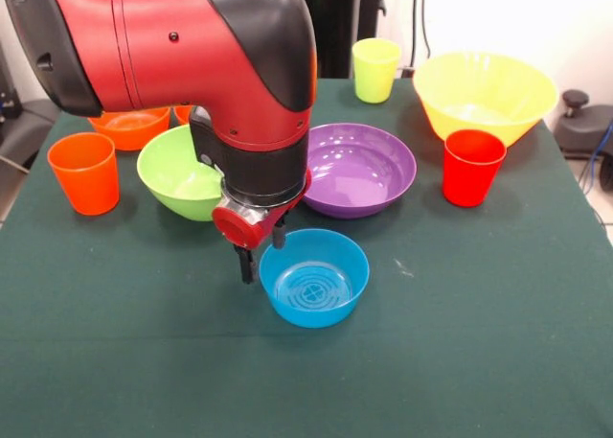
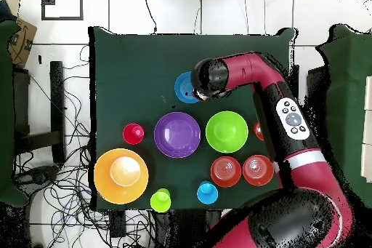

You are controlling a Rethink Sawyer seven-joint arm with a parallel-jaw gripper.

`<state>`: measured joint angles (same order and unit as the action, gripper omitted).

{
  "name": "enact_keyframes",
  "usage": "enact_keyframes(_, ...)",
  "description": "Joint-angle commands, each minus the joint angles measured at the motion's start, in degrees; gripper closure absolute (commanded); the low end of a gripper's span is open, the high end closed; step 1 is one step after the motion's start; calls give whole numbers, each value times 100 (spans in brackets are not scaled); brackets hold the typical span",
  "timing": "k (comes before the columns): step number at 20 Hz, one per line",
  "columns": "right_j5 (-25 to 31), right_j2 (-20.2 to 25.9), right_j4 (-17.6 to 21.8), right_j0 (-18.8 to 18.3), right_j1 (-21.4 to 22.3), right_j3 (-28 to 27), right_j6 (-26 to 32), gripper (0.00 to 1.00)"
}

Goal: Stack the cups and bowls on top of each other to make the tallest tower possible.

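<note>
The small blue bowl (image 1: pixel 314 277) sits upright on the green cloth near the front, and also shows in the overhead view (image 2: pixel 184 87). My gripper (image 1: pixel 261 251) hangs low at the bowl's left far rim with its two fingers apart, one beside the bowl's outer wall and one at the rim. It holds nothing. In the overhead view the wrist (image 2: pixel 208 85) covers it. The lime green bowl (image 1: pixel 180 174), purple bowl (image 1: pixel 359 170), yellow bowl (image 1: pixel 484 93), red cup (image 1: pixel 472 167), yellow-green cup (image 1: pixel 375 69) and orange cup (image 1: pixel 84 172) stand apart. Nothing is stacked.
An orange bowl (image 1: pixel 129 126) stands behind the orange cup. The overhead view shows two orange bowls (image 2: pixel 226 172) (image 2: pixel 257 170) side by side and the light blue cup (image 2: pixel 207 193) near the robot's base; the arm hides that cup in the front view.
</note>
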<state>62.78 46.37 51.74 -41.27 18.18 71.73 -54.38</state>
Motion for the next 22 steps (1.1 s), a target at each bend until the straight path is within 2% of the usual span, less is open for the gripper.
enact_keyframes(1,545,-423,423,273,84,-464,1864,0)
enact_keyframes(7,610,-460,387,321,100,-506,1993,0)
enact_keyframes(15,950,-550,487,383,146,-719,2469,0)
enact_keyframes(22,1062,-525,504,259,240,-749,2835,0)
